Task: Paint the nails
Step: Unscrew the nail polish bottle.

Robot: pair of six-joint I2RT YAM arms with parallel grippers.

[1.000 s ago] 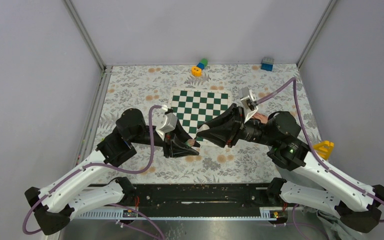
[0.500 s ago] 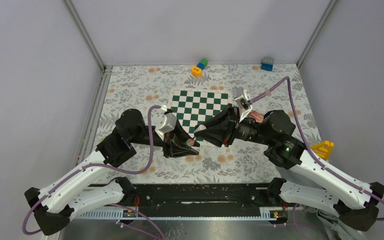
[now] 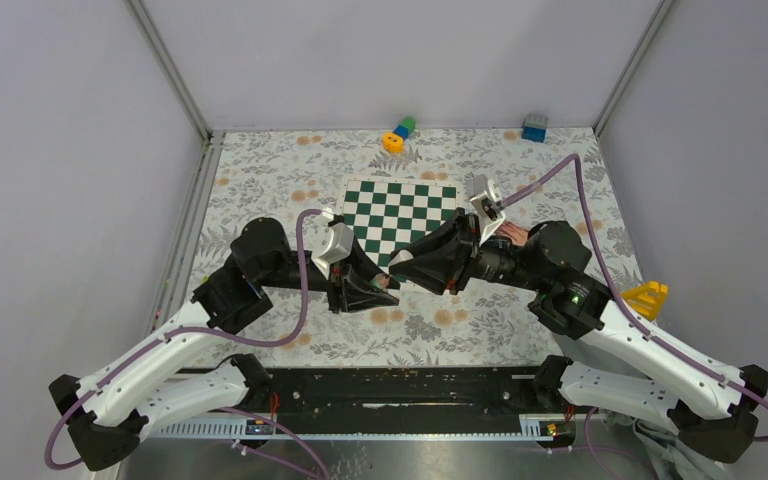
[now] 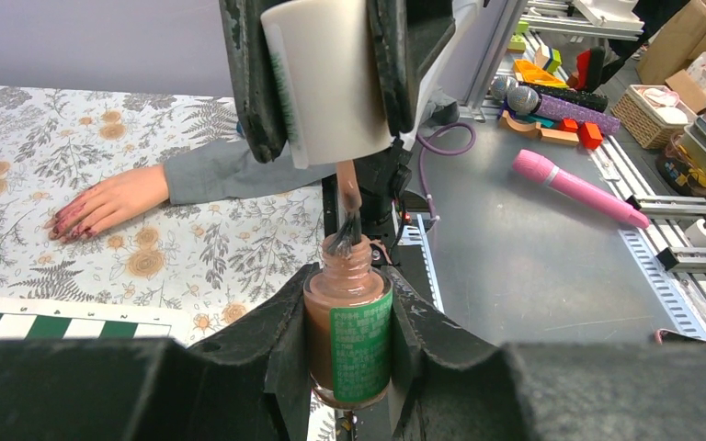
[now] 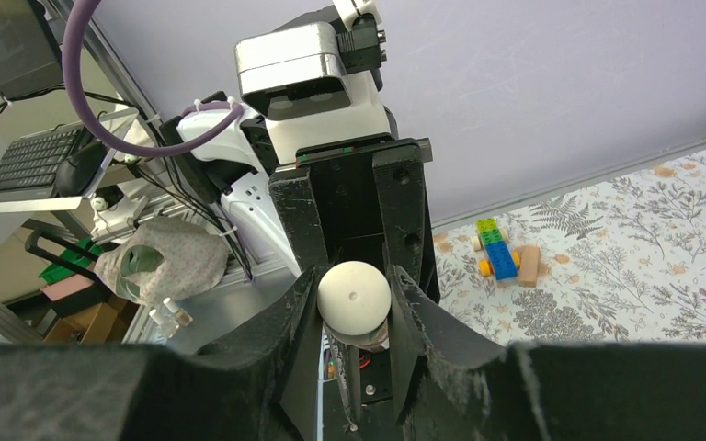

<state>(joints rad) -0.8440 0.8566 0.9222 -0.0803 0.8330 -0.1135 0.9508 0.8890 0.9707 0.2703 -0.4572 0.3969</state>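
Top view: left gripper (image 3: 368,290) and right gripper (image 3: 401,262) meet tip to tip at the near edge of the chessboard (image 3: 400,212). What they hold is not legible from here. The human hand (image 3: 513,234) shows only as a pink sliver right of the board, mostly under the right arm.

Left wrist view: left jaws clamped on an upright polish bottle (image 4: 349,335) with a green label. Right jaws clamped on the white cap (image 4: 326,83) above it, brush (image 4: 346,216) tip at the bottle's mouth. The hand lies flat, palm down, on the floral cloth (image 4: 18,129), in a grey sleeve (image 4: 230,173). The nails (image 4: 64,223) are reddish and well apart from the brush.

Right wrist view: the cap's domed end sits between the fingers. Nails out of view.
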